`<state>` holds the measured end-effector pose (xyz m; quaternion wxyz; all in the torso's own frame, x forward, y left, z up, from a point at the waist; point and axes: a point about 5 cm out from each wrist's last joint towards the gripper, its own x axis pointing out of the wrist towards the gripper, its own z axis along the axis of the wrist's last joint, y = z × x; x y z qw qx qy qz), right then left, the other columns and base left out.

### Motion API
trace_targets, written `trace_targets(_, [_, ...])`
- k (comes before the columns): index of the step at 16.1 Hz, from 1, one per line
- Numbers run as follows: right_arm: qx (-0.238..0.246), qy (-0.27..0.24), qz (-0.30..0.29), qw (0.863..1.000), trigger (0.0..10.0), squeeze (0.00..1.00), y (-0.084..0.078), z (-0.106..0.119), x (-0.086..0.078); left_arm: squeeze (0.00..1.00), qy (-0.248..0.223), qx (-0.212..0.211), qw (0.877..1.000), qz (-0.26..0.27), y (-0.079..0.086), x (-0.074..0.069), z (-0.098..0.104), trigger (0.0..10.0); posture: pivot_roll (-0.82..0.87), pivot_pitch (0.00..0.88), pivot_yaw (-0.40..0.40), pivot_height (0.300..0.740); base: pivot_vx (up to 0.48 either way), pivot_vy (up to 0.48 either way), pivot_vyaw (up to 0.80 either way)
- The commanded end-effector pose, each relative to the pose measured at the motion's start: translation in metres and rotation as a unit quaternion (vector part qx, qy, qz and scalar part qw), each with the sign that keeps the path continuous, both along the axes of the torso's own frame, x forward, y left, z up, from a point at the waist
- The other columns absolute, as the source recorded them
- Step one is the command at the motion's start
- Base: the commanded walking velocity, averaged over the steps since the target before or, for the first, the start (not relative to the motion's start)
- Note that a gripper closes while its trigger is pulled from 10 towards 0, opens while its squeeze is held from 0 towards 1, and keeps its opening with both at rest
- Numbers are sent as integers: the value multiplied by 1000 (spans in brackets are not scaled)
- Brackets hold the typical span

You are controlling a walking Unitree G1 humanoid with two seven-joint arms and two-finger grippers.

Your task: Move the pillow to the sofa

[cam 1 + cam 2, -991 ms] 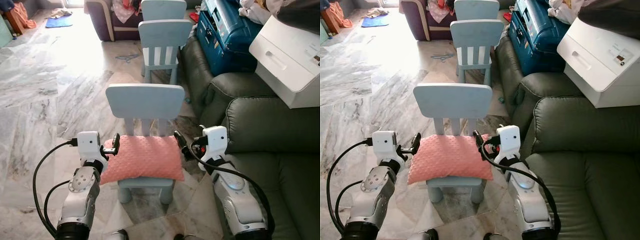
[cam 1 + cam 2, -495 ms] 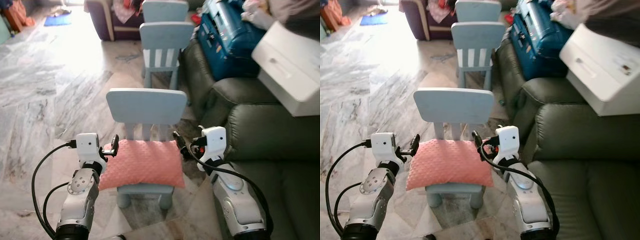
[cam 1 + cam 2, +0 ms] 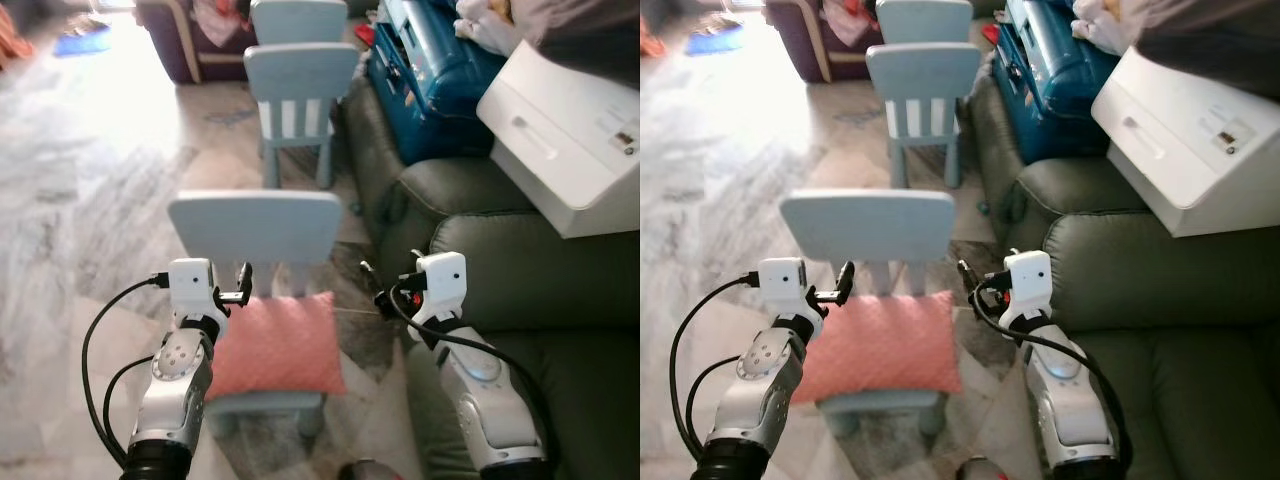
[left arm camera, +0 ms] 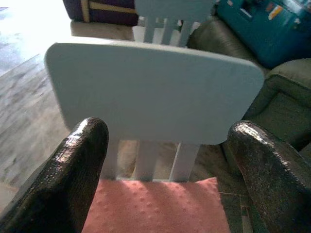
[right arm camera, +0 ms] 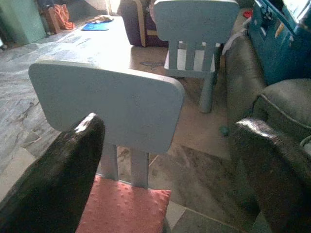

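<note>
A pink pillow (image 3: pixel 275 345) lies on the seat of a small light-blue chair (image 3: pixel 255 225) in front of me. My left gripper (image 3: pixel 243 283) hovers open at the pillow's back left corner. In the left wrist view its fingers (image 4: pixel 73 170) frame the chair back (image 4: pixel 155 92) with the pillow (image 4: pixel 155 208) below. Open too, my right gripper (image 3: pixel 372 285) hangs just right of the pillow, between chair and sofa. Its wrist view holds the chair back (image 5: pixel 107 102) and the pillow (image 5: pixel 124 208). The dark green sofa (image 3: pixel 540 260) runs along the right.
Two more light-blue chairs (image 3: pixel 300 90) stand in a row behind the near one. A blue suitcase (image 3: pixel 440 80) and a white box (image 3: pixel 570 140) rest on the sofa's far end. Marble floor (image 3: pixel 80 200) spreads to the left; a purple sofa (image 3: pixel 190 40) is at the back.
The whole picture has slid left and blurred, so the camera has moved. My right gripper, earlier at the pillow's right edge, now stands a little off it.
</note>
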<state>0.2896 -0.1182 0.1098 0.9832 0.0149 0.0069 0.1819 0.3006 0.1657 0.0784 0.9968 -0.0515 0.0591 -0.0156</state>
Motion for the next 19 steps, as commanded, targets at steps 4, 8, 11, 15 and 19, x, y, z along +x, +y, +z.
trace_targets(4, [1,1,13,1000,10000,0,8,0,-2,0,18,8,1000,19,13,-5,-8,10000,-119,140,-24,740,0,0,0])
trace_targets(8, [0,0,15,1000,10000,0,8,0,-2,0,19,10,1000,23,13,-6,-9,10000,-117,142,-26,740,0,0,0])
trace_targets(11, [-2,0,18,1000,10000,0,10,0,-2,0,18,14,999,27,14,-6,-9,10000,-115,137,-27,740,0,0,0])
trace_targets(15, [-2,-2,19,1000,10000,0,11,0,-2,0,18,17,999,30,16,-6,-9,10000,-112,135,-28,740,0,0,191])
trace_targets(19, [2,-1,17,1000,10000,0,11,1,-2,0,21,18,999,31,17,-7,-10,10000,-111,137,-26,740,0,0,0])
